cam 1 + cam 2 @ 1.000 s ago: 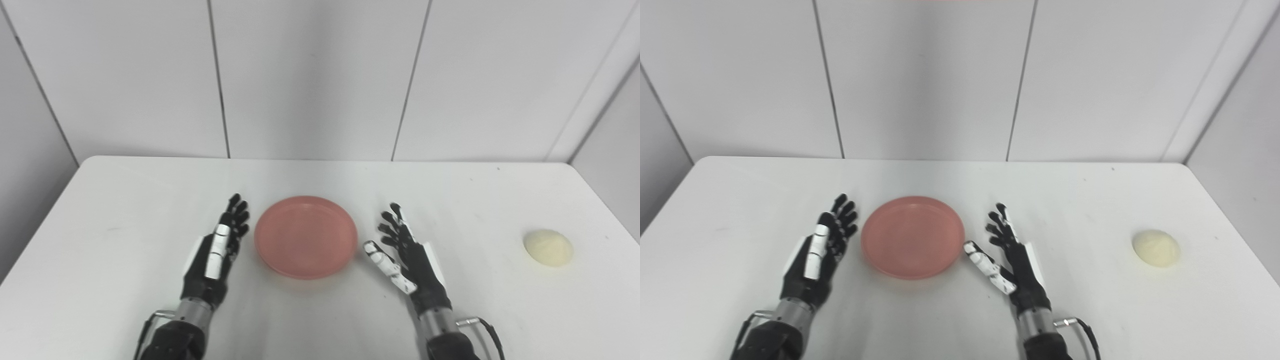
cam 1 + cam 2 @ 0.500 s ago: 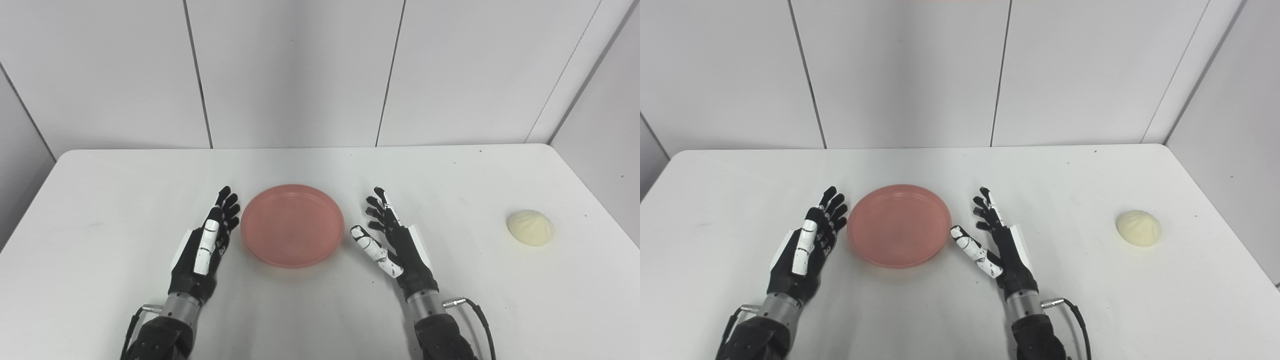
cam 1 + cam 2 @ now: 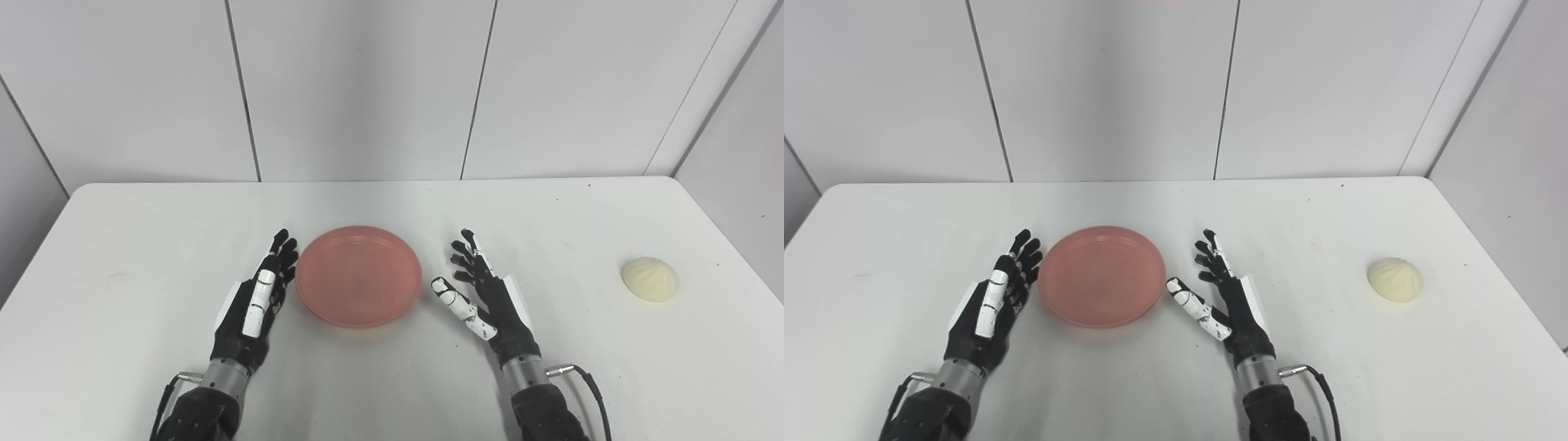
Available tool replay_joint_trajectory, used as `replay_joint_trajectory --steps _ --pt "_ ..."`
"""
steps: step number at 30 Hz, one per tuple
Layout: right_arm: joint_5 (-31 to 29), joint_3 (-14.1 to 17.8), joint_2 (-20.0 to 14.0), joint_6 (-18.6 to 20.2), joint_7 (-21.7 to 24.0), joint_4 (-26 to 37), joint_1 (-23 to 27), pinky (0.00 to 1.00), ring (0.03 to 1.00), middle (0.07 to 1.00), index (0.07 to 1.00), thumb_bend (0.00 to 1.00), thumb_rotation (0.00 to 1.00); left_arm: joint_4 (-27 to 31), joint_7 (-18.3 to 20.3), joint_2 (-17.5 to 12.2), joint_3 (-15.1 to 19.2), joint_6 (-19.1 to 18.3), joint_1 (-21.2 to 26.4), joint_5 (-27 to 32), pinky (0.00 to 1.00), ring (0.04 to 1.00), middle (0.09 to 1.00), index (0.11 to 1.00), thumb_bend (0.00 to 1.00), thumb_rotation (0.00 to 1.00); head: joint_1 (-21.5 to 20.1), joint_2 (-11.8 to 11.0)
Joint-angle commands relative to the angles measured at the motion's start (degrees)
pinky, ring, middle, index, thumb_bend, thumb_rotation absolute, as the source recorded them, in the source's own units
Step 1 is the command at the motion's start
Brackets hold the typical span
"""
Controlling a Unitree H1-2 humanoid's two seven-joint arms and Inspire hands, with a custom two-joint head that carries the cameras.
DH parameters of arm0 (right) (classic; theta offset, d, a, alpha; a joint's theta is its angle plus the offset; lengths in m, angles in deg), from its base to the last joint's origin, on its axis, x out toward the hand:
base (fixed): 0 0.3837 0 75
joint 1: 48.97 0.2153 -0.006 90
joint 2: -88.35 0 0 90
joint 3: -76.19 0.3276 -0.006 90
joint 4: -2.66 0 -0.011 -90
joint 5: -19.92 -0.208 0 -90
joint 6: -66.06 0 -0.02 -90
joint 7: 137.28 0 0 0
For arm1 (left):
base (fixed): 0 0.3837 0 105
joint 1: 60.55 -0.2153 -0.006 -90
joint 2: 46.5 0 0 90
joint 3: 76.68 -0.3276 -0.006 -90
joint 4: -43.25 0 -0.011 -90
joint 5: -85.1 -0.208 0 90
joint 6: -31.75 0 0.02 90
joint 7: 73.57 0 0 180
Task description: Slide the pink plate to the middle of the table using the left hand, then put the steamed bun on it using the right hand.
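Observation:
The round pink plate (image 3: 359, 275) lies flat and bare near the middle of the white table (image 3: 392, 208). My left hand (image 3: 254, 306) rests open on edge just left of it, fingertips at or very near the plate's left rim. On the plate's right side stands my right hand (image 3: 487, 300), open, fingers spread, thumb pointing toward the rim with a small gap. The pale, pleated steamed bun (image 3: 650, 278) sits alone far to the right, well beyond my right hand.
Grey wall panels (image 3: 367, 86) close off the table's far edge and both sides. A thin cable (image 3: 588, 383) trails from my right wrist. The table's right edge runs close behind the bun.
The camera shifted between the oldest frames and now, so the whole scene slid left and up. My left hand has closed in slightly on the plate's left rim. Plate and bun have not moved.

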Motion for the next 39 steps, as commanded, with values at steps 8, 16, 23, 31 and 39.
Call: replay_joint_trajectory --steps 8,16,23,31,39 --pt "0.04 0.71 -0.32 -3.75 -2.56 -2.07 2.13 0.83 0.873 0.91 0.969 0.58 0.77 -2.61 1.04 -0.57 -0.42 1.4 3.59 -0.99 1.0 1.0 1.0 1.0 0.64 1.0 -1.53 -2.01" --pt "-0.48 1.44 -0.96 -6.03 -3.84 -4.67 2.93 0.85 0.869 0.914 0.972 0.56 0.77 -8.78 1.13 0.48 -0.57 4.51 5.8 -1.19 1.0 1.0 1.0 1.0 0.65 1.0 -2.62 -4.03" --pt "-1.48 4.19 -1.25 -8.25 -6.69 -6.92 4.93 0.86 0.877 0.905 0.958 0.57 0.71 -11.99 2.42 0.58 -0.86 8.4 6.47 -1.18 1.0 1.0 1.0 1.0 0.64 1.0 -4.26 -5.56" --pt "-2.73 8.04 -3.03 -7.85 -8.66 -7.09 6.9 0.91 0.894 0.915 0.98 0.59 0.75 -15.21 1.48 0.61 0.94 9.53 8.08 -0.86 1.0 1.0 1.0 1.0 0.68 1.0 -4.35 -6.37" --pt "-5.27 11.57 -5.49 -10.19 -10.51 -7.82 9.08 0.89 0.907 0.913 0.97 0.57 0.67 -18.76 1.12 0.5 2.32 12.17 9.48 -1.36 1.0 1.0 1.0 1.0 0.68 1.0 -5.28 -7.09"
